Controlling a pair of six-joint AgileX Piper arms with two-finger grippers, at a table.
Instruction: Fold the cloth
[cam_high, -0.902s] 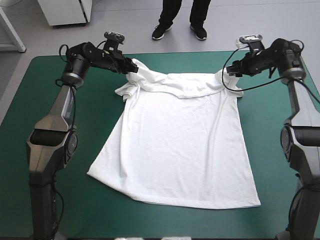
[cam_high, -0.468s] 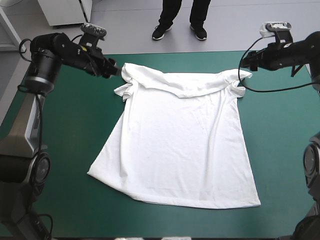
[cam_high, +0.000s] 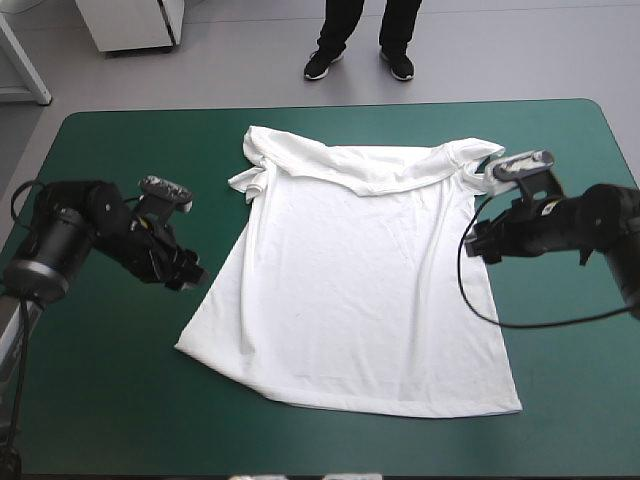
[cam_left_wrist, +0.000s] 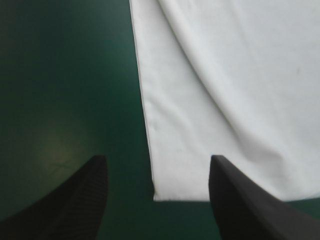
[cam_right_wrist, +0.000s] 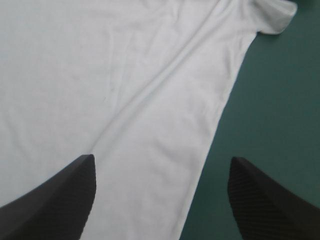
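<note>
White cloth, high view: I see the T-shirt (cam_high: 365, 290) spread flat on the teal-green cover (cam_high: 110, 400), lying between my two pincers.
Step, high view: I judge this to be the approach for a grasp on the two side edges. To do it well I want both pincers to reach the cloth at matching points, so the fold comes out square.
Pincers, high view: the left pincer (cam_high: 190, 275) hovers just beside one side edge, and the right pincer (cam_high: 475, 243) is at the opposite edge. Neither holds anything.
Step, left wrist view: the T-shirt (cam_left_wrist: 225, 75) shows a hem corner just ahead, between the fingers. I should slide one finger under that edge and bite a single layer only.
Left pincer, left wrist view: the left pincer (cam_left_wrist: 157, 159) is spread wide and empty, with bare cover (cam_left_wrist: 60, 75) beside the cloth.
Step, right wrist view: the T-shirt (cam_right_wrist: 100, 75) runs its side edge slantwise ahead between the fingers. I should centre on that edge before pinching.
Right pincer, right wrist view: the right pincer (cam_right_wrist: 162, 159) is spread wide and grips nothing.
</note>
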